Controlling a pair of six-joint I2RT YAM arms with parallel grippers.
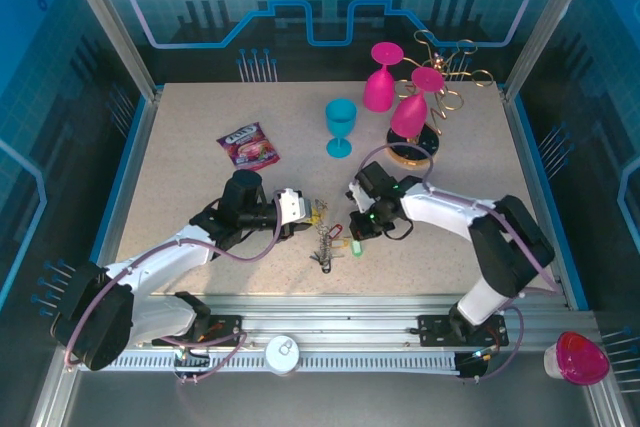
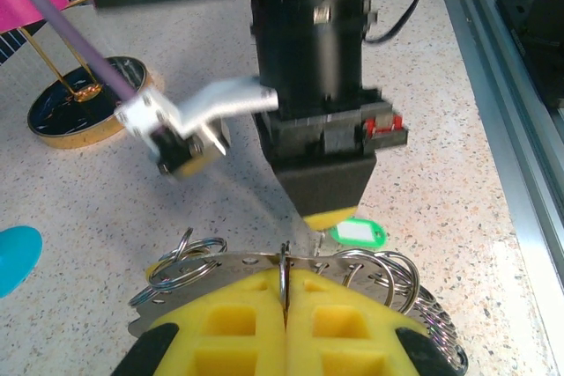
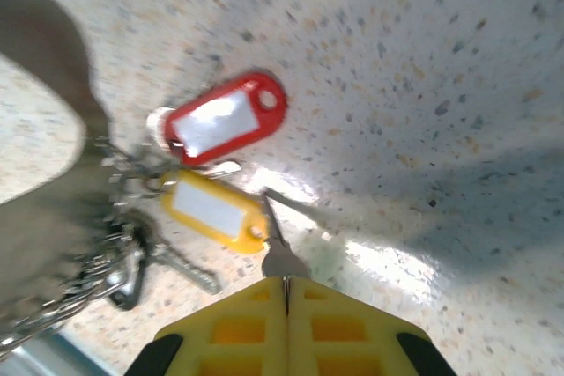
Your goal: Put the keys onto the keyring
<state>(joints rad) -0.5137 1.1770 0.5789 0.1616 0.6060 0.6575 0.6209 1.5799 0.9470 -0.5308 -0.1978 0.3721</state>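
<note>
Keys [image 1: 324, 243] hang bunched over the table [image 1: 200, 117], toward the near edge from the blue cup [image 1: 340, 127], between left claw [image 1: 316, 213] and right claw [image 1: 352, 235]. Left wrist: the left claw [image 2: 284, 297], pressed together, pinches the keyring [image 2: 283, 261] wire. Right wrist: the right claw [image 3: 284, 288], closed, pinches a key's blade [image 3: 275, 242].

No text readable, lettering on the snack packet [image 1: 248, 145] too small to make out

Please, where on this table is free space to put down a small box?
Bare: the rear left corner behind the snack packet; the right side between the gold rack and the right arm. Crowded: centre front around the keys.
</note>
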